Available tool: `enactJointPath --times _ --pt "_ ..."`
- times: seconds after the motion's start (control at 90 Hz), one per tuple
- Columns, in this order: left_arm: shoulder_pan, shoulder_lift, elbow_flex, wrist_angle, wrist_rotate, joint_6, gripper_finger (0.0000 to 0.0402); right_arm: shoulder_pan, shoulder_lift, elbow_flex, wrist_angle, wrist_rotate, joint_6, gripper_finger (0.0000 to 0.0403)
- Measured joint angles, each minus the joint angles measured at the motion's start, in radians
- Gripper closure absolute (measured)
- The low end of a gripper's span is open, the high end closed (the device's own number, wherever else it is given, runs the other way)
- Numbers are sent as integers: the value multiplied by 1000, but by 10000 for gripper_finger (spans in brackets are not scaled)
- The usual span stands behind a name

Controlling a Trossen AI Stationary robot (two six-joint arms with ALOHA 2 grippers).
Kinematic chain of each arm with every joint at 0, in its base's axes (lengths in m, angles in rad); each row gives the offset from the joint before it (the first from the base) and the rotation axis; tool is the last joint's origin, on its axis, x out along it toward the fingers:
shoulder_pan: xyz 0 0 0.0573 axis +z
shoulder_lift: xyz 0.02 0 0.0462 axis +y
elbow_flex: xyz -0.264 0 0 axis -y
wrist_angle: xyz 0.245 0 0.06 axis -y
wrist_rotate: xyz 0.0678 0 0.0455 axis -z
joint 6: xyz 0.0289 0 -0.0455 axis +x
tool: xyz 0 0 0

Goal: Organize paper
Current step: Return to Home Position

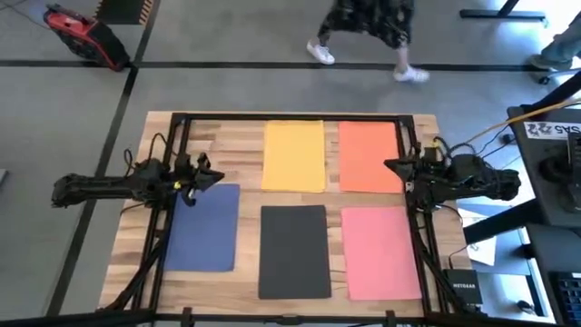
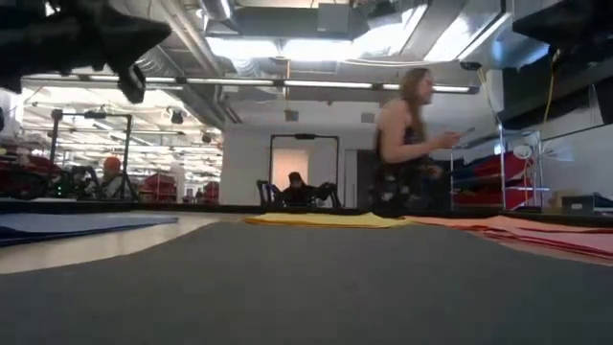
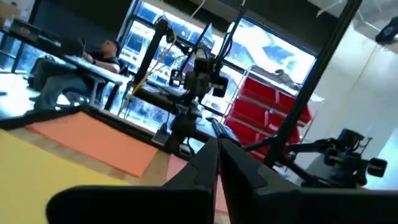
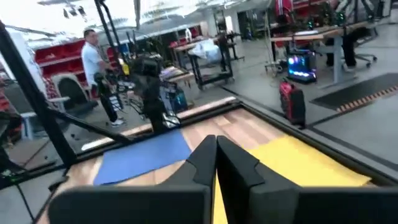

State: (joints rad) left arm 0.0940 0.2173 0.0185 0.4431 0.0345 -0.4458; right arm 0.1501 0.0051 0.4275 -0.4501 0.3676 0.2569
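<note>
Your left gripper (image 1: 214, 176) hangs over the far edge of the blue paper (image 1: 204, 229). Its fingers are pressed together and hold nothing, and the left wrist view shows the two tips meeting. Your right gripper (image 1: 392, 166) is at the right edge of the orange paper (image 1: 368, 156), fingers also together and empty. You can't tell whether it touches the sheet.

All the paper lies flat on the bench (image 1: 250, 200). The yellow paper (image 1: 293, 156) and the orange are in the far row. The blue, the black paper (image 1: 293, 252) and the pink paper (image 1: 381, 252) are in the near row. The piles lie apart from each other.

A black box (image 1: 460, 287) off the bench's near right corner has white lettering, too small to read. Red bins (image 3: 267, 109) sit on a rack beyond the bench; their contents are hidden.
</note>
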Motion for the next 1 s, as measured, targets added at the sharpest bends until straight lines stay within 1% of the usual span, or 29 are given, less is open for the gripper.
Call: enactJointPath --times 0.044,0.1,0.256,0.378,0.489,0.644,0.778,0.867,0.933,1.0 --pt "0 -37 -9 -27 4 -3 402 0 0 -13 1 -10 -1 403" --pt "0 -71 -9 -62 7 8 402 0 -1 -32 56 -28 0 403" --pt "0 -125 -9 -150 8 25 402 0 0 -118 123 -46 -5 403" --pt "0 -140 -9 -206 8 30 402 0 -1 -199 193 -48 14 403" --pt "0 -141 -9 -206 4 72 402 0 0 -279 280 -51 20 403" --pt "0 -141 -9 -207 -64 133 402 0 0 -368 374 -47 25 403" --pt "0 -151 -9 -215 -71 158 402 0 -1 -361 358 -31 18 403" --pt "0 -177 -9 -253 -72 157 402 0 -1 -307 252 -24 1 403" --pt "0 -204 -9 -290 -72 145 402 0 -1 -249 145 -10 20 403" --pt "0 -217 -9 -304 -73 140 402 1 -1 -237 151 -21 31 403"
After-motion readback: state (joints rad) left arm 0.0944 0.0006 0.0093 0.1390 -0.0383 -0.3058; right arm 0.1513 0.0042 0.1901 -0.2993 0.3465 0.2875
